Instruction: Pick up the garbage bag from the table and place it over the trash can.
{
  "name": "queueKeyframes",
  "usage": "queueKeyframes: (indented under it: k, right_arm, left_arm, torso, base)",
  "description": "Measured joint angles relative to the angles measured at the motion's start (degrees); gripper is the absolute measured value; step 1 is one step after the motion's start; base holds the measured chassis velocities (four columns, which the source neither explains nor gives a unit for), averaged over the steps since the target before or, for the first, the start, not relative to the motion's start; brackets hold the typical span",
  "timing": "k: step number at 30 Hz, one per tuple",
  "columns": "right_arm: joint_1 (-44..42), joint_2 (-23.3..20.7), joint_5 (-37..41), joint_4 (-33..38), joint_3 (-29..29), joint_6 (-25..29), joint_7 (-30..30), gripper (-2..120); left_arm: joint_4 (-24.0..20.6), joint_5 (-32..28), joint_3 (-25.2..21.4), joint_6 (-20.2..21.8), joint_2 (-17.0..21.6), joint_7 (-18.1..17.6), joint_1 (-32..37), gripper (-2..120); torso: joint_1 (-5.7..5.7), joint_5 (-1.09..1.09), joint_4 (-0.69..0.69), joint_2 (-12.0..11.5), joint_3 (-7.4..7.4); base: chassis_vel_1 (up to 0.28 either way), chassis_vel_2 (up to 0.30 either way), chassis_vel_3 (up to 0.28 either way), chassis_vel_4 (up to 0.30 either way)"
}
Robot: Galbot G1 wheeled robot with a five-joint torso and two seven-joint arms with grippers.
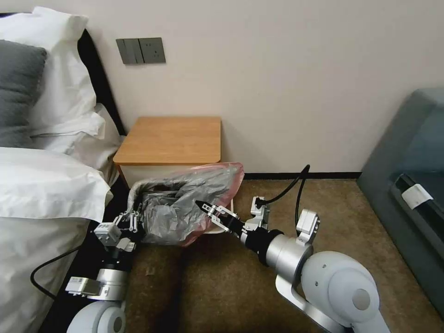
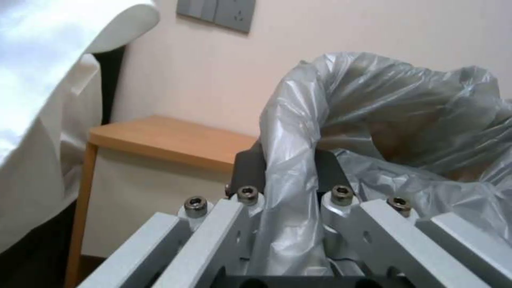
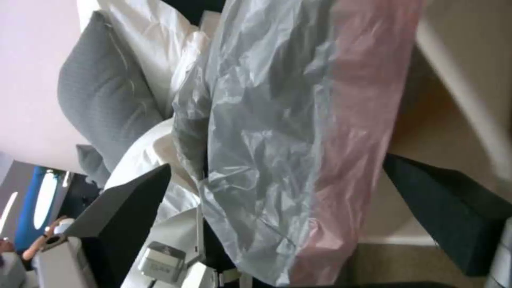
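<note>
Item: garbage bag [image 1: 185, 206], grey crinkly plastic with a pinkish-red rim. It is draped over the trash can, lying open between two tools at 6 o'clock of the table's front edge. The table top is bare wood.

Item: trash can [image 1: 230, 203]. A pale sliver of its rim is showing at 3 o'clock of the bag; the rest is lying hidden beneath the plastic, so how far the bag is already seated cannot be told.

Item: left tool [image 1: 134, 217], at 9 o'clock of the bag. In the left wrist view its fingers [image 2: 251, 172] are closing on a bunched fold of the grey plastic, holding it firmly.

Item: right tool [image 1: 210, 210], at 4 o'clock of the bag, reaching in from the carpet [image 1: 222, 286] side. Its dark fingers are standing apart on either side of the sheet in the right wrist view, the pink rim running between them; they are not pinching the plastic.

Handling note, as judgement: the step in hand is spreading the mouth over the bin. Doing it well is meaning keeping both tools pulling outward at 9 and 3 o'clock so the mouth is staying wider than the rim, lowering evenly, and avoiding a hard tug, since thin film is tearing or slipping easily.

Nearby: bed with white pillows [image 1: 51, 83] at 9 o'clock.
</note>
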Motion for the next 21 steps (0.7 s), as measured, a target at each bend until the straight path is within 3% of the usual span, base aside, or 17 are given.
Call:
queueKeyframes:
  k: [6, 15, 21]
  right_arm:
    - [0.15, 0.69, -0.71, -0.65, -0.09, -0.11, -2.33, 97]
    - [-0.79, 1.46, -6.28, -1.68, -0.82, -0.9, -9.57, 64]
    - [-0.81, 2.13, -7.29, -2.44, -0.78, -1.11, -10.98, 43]
  left_arm:
    - [-0.69, -0.03, 0.38, 0.43, -0.15, -0.31, 0.07, 8]
    - [-1.1, -1.99, 0.9, 2.55, -0.29, -2.05, 0.12, 8]
    - [-1.69, -2.57, 1.3, 3.12, -0.29, -2.33, 0.07, 8]
  torso:
    - [0.0, 0.0, 0.0, 0.0, 0.0]
    - [0.0, 0.0, 0.0, 0.0, 0.0]
    - [0.0, 0.0, 0.0, -0.01, 0.0]
  base:
    - [0.0, 0.0, 0.0, 0.0]
    - [0.0, 0.0, 0.0, 0.0]
    - [0.0, 0.0, 0.0, 0.0]
